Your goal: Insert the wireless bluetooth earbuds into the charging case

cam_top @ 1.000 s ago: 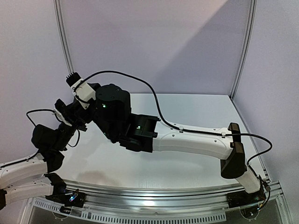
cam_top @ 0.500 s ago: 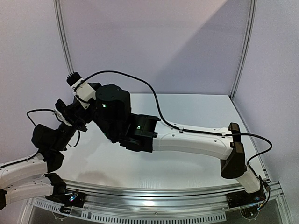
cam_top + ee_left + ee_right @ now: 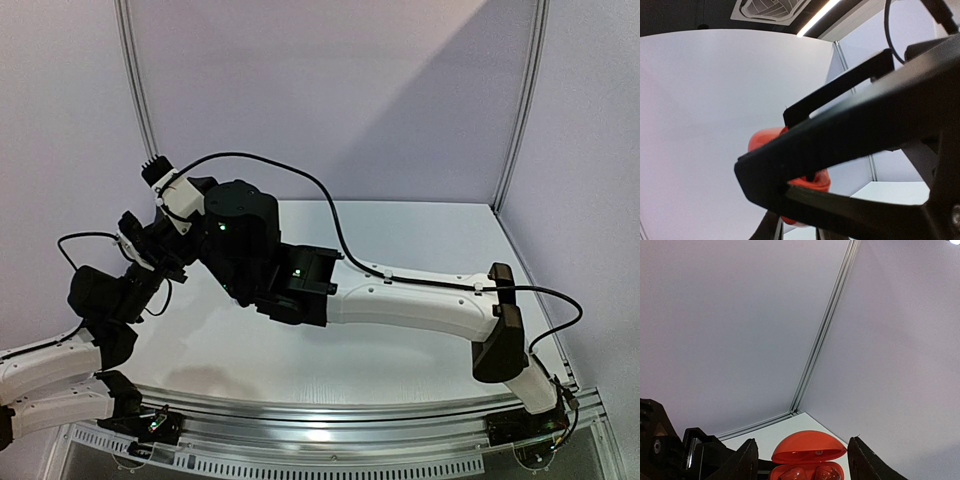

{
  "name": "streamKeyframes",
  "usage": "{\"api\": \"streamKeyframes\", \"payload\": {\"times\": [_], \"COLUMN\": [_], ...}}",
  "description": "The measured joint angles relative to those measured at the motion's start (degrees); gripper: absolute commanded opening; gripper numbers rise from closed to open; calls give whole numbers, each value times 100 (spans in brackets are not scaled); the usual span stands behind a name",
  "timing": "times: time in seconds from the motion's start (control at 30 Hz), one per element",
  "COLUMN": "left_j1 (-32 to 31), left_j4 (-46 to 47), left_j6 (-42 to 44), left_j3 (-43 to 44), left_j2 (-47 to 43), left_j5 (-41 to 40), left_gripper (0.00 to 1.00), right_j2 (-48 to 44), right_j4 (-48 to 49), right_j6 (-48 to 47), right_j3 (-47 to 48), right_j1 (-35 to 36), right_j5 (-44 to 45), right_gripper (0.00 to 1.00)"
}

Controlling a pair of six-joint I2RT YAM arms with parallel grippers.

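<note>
red charging case point(image 3: 809, 451) lid up; two red earbuds point(image 3: 792, 473) apparently seated inside.

White arms point(image 3: 420, 305) with black joints point(image 3: 500, 340) and cables point(image 3: 333, 228).

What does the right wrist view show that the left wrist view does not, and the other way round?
Only the right wrist view: the inside of the red case, lid raised, with two red earbuds lying in it, and the right gripper open, a finger on each side. Only the left wrist view: a ceiling vent. Both: the red case, the left gripper shut on it, and the pale walls.
</note>
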Motion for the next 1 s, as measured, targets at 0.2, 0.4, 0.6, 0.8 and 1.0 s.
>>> {"api": "streamKeyframes", "payload": {"times": [0.2,0.4,0.6,0.8,1.0], "left_j1": [31,39,46,52,52], "left_j4": [-66,-166,-170,-170,-216], "left_j6": [-35,-33,-33,-105,-330], "left_j3": [0,0,0,0,0], "left_j2": [0,0,0,-2,-17], "left_j5": [-2,2,2,24,118], "left_gripper": [0,0,0,0,0], "right_j2": [0,0,0,0,0], "right_j4": [-17,-26,-28,-33,-31], "right_j6": [48,90,92,87,81], "right_j3": [0,0,0,0,9], "right_j1": [0,0,0,0,0], "right_j5": [-50,-164,-168,-164,-164], "right_gripper": [63,63,63,64,65]}}
